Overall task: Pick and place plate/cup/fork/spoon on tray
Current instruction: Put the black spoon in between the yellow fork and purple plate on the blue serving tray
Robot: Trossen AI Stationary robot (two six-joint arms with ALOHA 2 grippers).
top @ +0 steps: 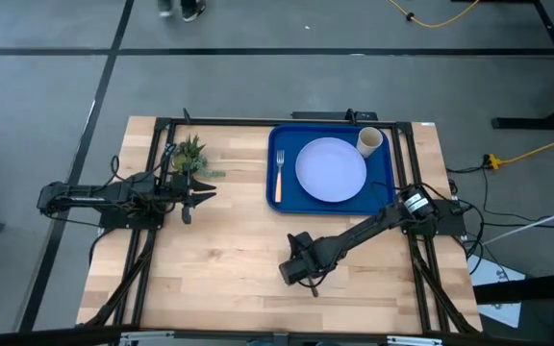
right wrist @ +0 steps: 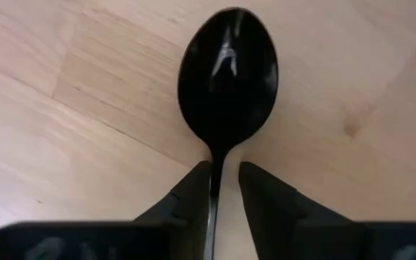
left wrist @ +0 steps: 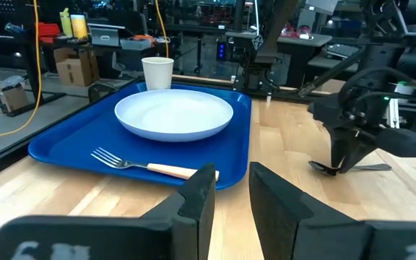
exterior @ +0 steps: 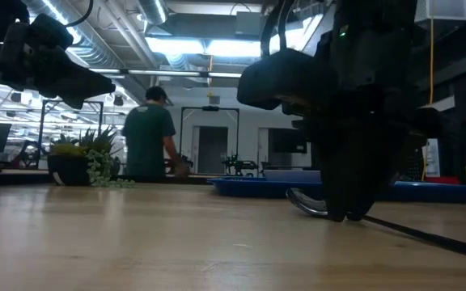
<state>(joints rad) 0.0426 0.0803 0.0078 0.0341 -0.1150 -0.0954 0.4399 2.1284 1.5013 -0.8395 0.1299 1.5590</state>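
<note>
Right gripper (right wrist: 224, 189) closes on the spoon (right wrist: 227, 76) down on the bare table, near of the tray (top: 287, 144).
Plate (top: 331, 169), cup (top: 369, 141) and fork (top: 279, 175) sit in the tray (fork at its left edge); the left gripper (top: 200, 192) waits over the table's left, fingers slightly parted.

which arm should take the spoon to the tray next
Right. Its hand already straddles the slim dark metallic spoon's handle on the wooden table; the left hand waits near the plant, away from it.
</note>
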